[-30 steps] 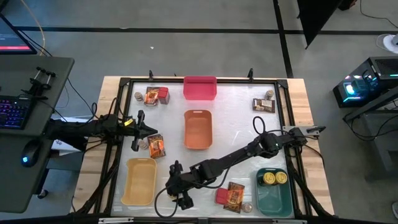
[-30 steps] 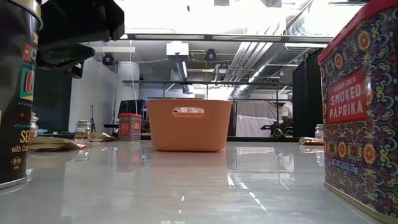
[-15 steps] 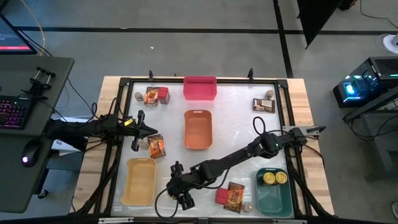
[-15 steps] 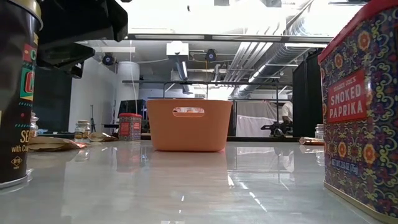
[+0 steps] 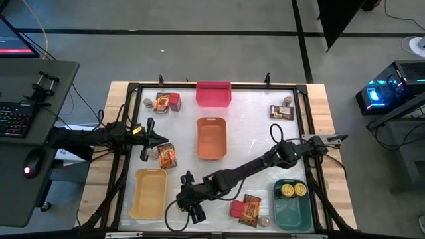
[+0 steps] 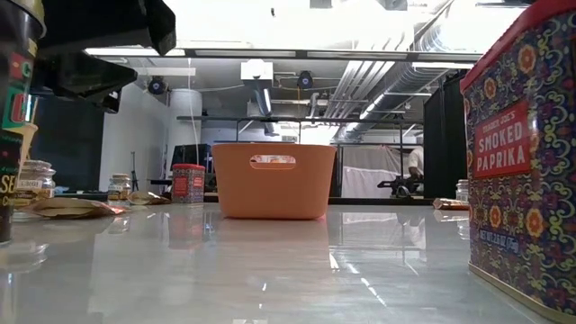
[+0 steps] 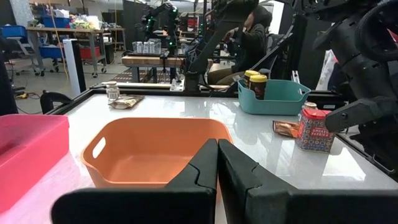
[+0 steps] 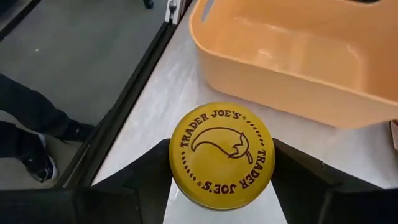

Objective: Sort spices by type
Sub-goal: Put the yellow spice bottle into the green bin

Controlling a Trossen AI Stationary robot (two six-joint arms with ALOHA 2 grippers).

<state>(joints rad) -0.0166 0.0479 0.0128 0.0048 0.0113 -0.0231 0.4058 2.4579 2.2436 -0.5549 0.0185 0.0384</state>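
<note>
Right pincer: reached across to the near edge of the worktop, just right of the yellow bin; its two dark fingers stood on either side of a yellow-topped tin and looked closed on its wall.
Tin: near-left part of the worktop, close to the edge; in the low view its base appeared clear of the surface, so it looked just lifted.
Left pincer: pressed tight together, empty, waiting at the left side and facing the orange bin.
Likely goal: the teal bin at the near right, which already held two yellow-topped tins.
Doing it well: the grip should be firm and level on the round wall, since a tin can slip or tilt; the carry should pass above the red box and the printed packet lying between.
</note>
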